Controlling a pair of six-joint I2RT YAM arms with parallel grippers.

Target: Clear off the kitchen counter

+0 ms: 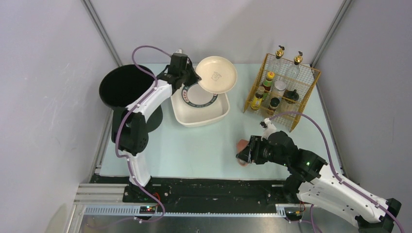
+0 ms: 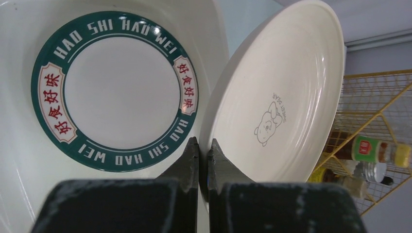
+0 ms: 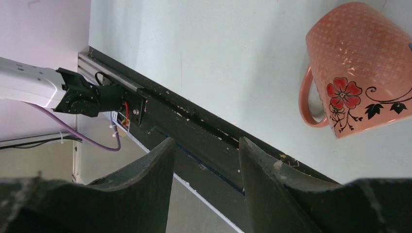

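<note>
One black round container, matte and deep, stands at the far left of the kitchen counter. The counter is a single flat, smooth rectangle of pale mint-green with a black rail along its near edge, and it spans the whole floor of the enclosure beneath every other item.

Next comes the left gripper. Its two dark fingers are pinched together on the lower rim of a cream plate, which it holds tilted on edge. This plate is glossy and round, with a small bear outline printed at its centre.

Beneath and just left of it sits one white tub, rectangular with rounded corners. One green-rimmed plate leans inside it, white at the centre, with a dark green band of white lettering and red characters. That makes two plates in all.

One salmon-pink mug rests on the counter right of centre. It is a rounded ceramic mug with an embossed lattice texture, a red flower, black vines and a single loop handle.

The right gripper sits near the mug without touching it (its fingers are spread apart and hold nothing).

One yellow wire rack, an open grid, stands at the far right. It holds two clear glass bottles with gold tops and several smaller jars, whose count is unclear.
</note>
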